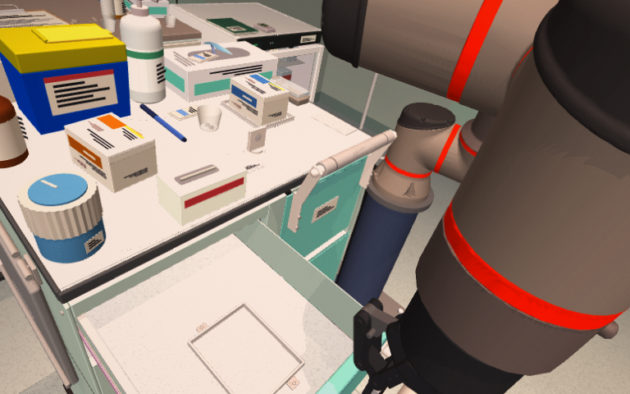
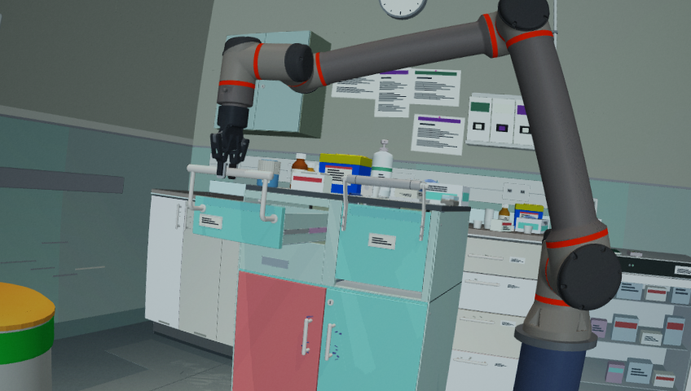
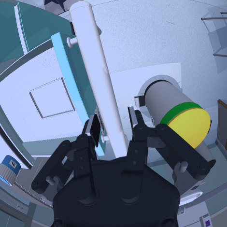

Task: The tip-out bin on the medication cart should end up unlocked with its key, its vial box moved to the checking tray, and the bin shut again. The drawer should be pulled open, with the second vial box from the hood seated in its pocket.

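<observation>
The cart's drawer (image 1: 223, 297) stands pulled out, its teal front (image 2: 237, 225) well clear of the cart. A square outlined pocket (image 1: 245, 348) on the drawer floor holds nothing. My gripper (image 3: 113, 128) straddles the drawer's white bar handle (image 3: 99, 79) with its fingers open around the bar, holding nothing. The tip-out bin (image 2: 383, 244) sits closed on the cart's right side under its own bar handle (image 2: 383, 183). One vial box (image 1: 259, 98) with blue markings rests on a tray on the cart top. An orange-marked box (image 1: 111, 149) stands nearer the front.
Behind the cart runs a counter with boxes and shelves (image 2: 630, 324) under wall posters. The cart top carries a blue-and-yellow bin (image 1: 65, 69), a white bottle (image 1: 144, 55), a blue-lidded jar (image 1: 62, 216) and a red-striped box (image 1: 202, 190). A yellow-topped waste bin (image 2: 24, 329) stands on the floor at left.
</observation>
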You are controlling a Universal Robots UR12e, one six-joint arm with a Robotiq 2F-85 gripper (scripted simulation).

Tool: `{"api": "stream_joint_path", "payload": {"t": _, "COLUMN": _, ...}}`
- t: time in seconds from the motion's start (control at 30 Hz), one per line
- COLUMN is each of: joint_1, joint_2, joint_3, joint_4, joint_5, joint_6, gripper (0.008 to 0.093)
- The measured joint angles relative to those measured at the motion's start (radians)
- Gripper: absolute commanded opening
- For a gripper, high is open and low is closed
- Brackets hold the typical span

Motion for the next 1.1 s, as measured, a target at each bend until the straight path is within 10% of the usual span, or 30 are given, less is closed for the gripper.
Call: {"api": "stream_joint_path", "payload": {"t": 1.1, "joint_1": 0.000, "joint_2": -0.028, "joint_3": -0.106, "joint_4": 0.134, "joint_5": 0.000, "joint_6": 0.000, "gripper": 0.0480}}
